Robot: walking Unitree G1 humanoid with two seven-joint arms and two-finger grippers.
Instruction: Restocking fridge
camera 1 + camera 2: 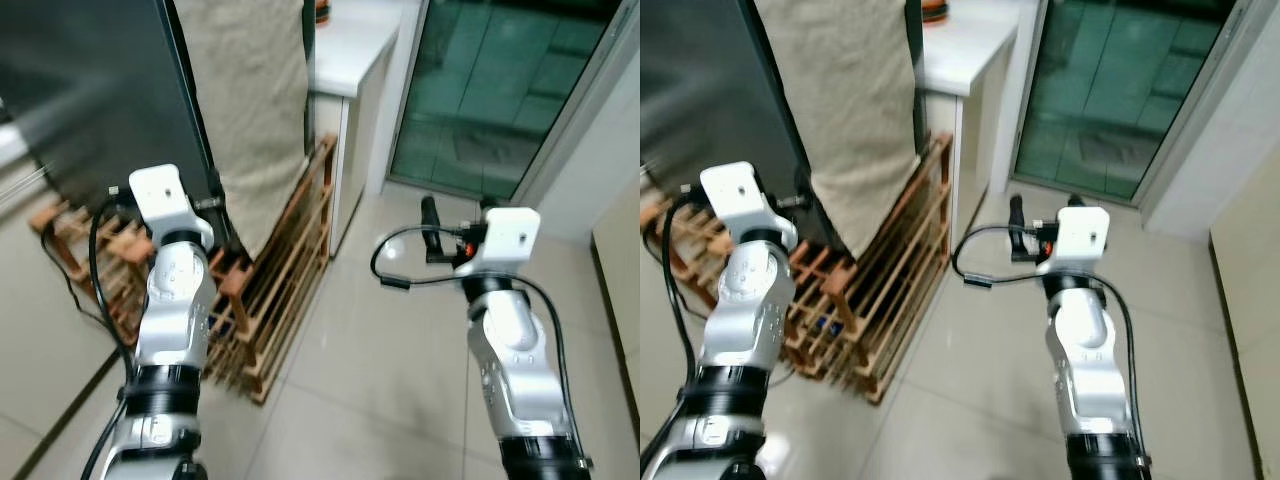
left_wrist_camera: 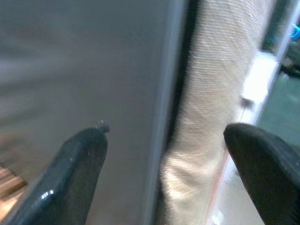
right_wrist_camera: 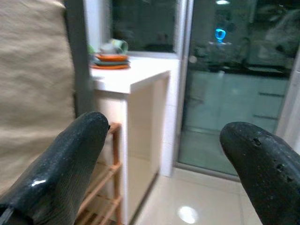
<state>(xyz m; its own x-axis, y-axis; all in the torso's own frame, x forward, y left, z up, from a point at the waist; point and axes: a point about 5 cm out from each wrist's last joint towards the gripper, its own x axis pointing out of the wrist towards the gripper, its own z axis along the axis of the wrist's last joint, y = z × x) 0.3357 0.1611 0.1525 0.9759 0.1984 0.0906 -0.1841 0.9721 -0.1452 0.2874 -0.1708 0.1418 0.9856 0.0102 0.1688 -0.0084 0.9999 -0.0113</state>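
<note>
The dark grey fridge stands at the upper left with its door closed, and a beige cloth hangs down its side. My left gripper is open, raised close to the fridge, with the fridge's edge and the cloth showing between its fingers. My right gripper is open and holds nothing. It is raised over the tiled floor to the right of the fridge, pointing toward a white counter and the glass door.
A slatted wooden rack leans at the fridge's foot. The white counter carries stacked orange plates. A glass sliding door is ahead on the right. Pale floor tiles spread between the arms.
</note>
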